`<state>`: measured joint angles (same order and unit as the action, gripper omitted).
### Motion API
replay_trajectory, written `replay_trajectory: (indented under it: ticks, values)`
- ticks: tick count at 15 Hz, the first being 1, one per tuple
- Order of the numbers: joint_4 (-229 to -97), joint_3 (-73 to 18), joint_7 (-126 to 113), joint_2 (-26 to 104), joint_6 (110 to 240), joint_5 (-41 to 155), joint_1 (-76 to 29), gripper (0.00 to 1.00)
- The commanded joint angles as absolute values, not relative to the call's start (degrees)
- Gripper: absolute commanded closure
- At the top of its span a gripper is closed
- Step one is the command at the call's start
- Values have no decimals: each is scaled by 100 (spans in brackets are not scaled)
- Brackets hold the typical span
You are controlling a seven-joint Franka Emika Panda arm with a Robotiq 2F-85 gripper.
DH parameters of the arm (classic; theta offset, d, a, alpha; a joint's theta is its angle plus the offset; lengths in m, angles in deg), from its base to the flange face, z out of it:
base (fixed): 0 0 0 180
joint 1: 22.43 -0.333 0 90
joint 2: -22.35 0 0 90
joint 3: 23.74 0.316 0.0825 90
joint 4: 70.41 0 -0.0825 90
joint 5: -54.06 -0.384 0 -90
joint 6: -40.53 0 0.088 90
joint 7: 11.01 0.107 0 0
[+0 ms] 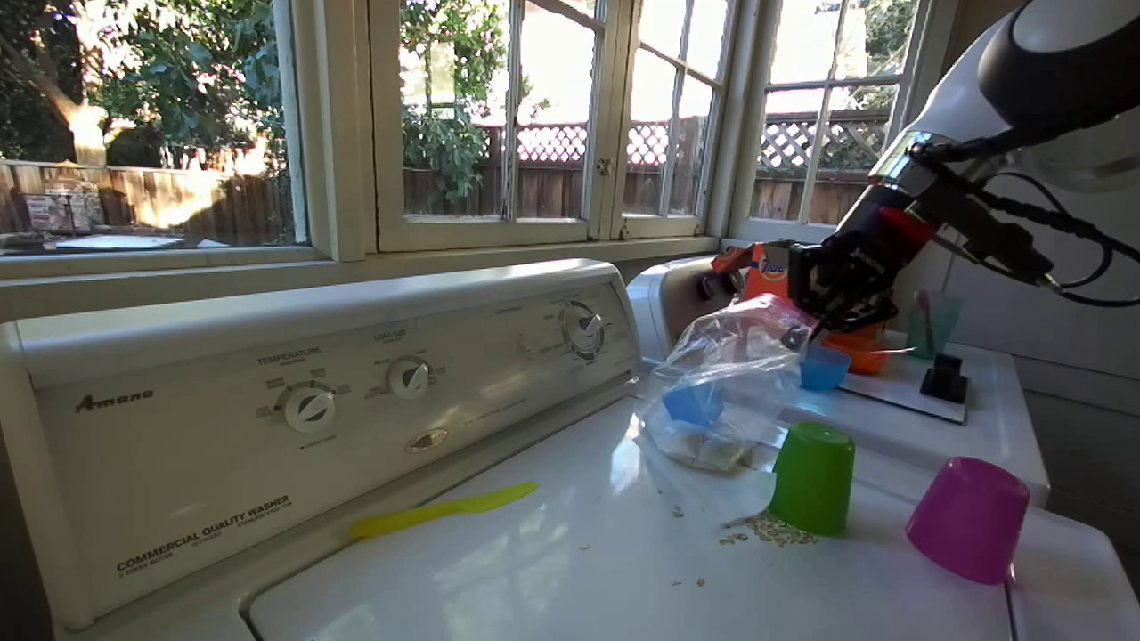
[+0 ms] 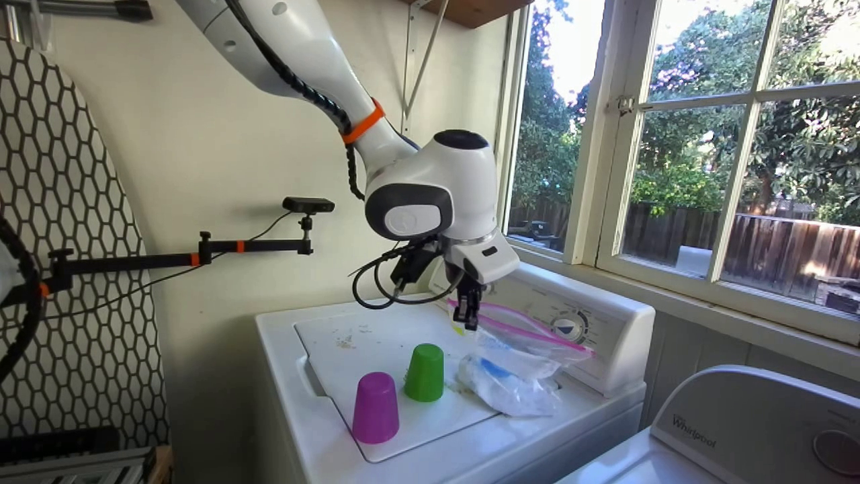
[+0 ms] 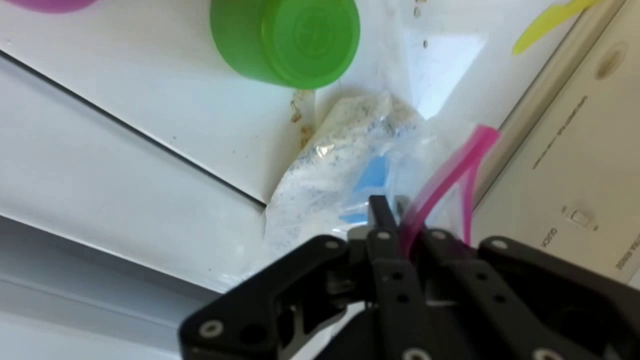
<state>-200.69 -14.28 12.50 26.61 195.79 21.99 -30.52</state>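
Gripper (image 3: 407, 240) clamped on pink zip edge (image 3: 446, 180) of clear plastic bag (image 1: 739, 356), its fingers close together
Bag sits on washer (image 1: 579, 592), near control panel (image 1: 499, 369), top held up, lower part resting; inside, pale crumbly stuff (image 3: 310, 200) and blue thing (image 1: 693, 405) of not clear shape
Green cup (image 1: 812, 481), upside down, just beside bag
Purple cup (image 1: 968, 521), also upside down, more apart
Small flakes (image 1: 784, 532) lie by foot of green cup
Yellow knife (image 1: 445, 512) lies near panel

Obstacle beside plastic bag (image 1: 732, 385): green cup (image 1: 812, 481)
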Motion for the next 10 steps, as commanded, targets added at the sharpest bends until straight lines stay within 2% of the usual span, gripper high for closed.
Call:
replay_trajectory:
  ticks: [1, 10]
  values:
    - [-20057, -1379, 674, 2424, 18814, 1937, -3046, 100]
    - [-20080, -1358, 49, 2169, 17878, 2074, -3138, 100]
